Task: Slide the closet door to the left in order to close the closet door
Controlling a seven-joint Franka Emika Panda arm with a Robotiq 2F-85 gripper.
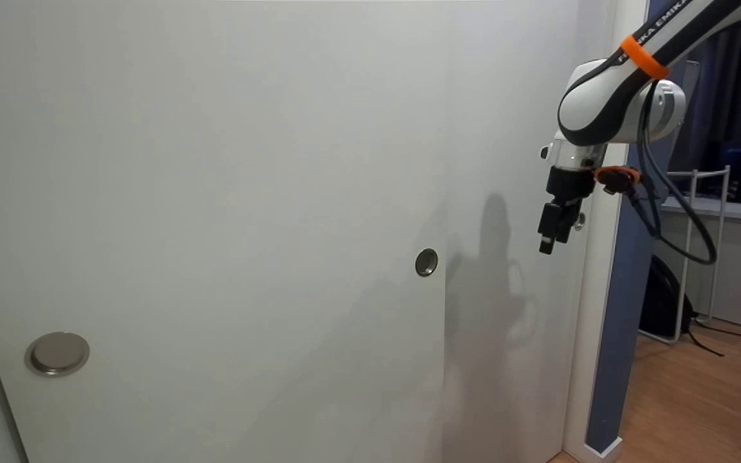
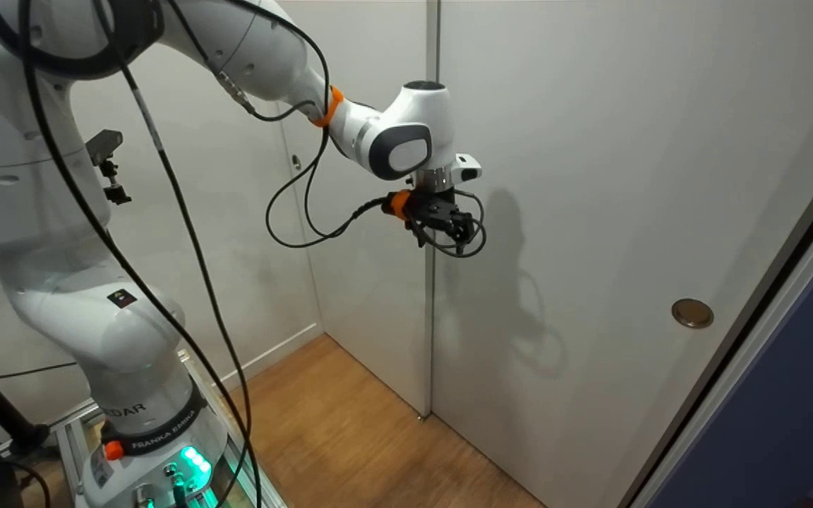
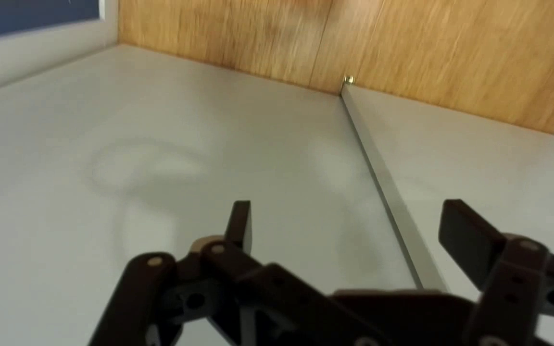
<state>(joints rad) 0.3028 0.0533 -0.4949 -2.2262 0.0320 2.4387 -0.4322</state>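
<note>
- The closet door (image 1: 235, 193) stands upright, its edge just in front of the second panel (image 2: 590, 176).
- The robot arm (image 2: 272, 60), with its looped black cable (image 2: 300, 246), reaches out before the second panel, partly hiding that edge in an exterior view.
- The gripper (image 3: 346, 221) hangs in front of the second panel, apart from it, black fingers (image 3: 472, 240) spread wide.
- Past the second panel: blue wall (image 1: 624, 308), white tubular frame (image 1: 722, 222), black bag (image 1: 663, 296).
- Door and panel are flat, plain white, with round metal pulls (image 1: 426, 262); wood-grained floor (image 2: 350, 409) below.

Dim light casts soft-edged grey shadows (image 1: 491, 289).
</note>
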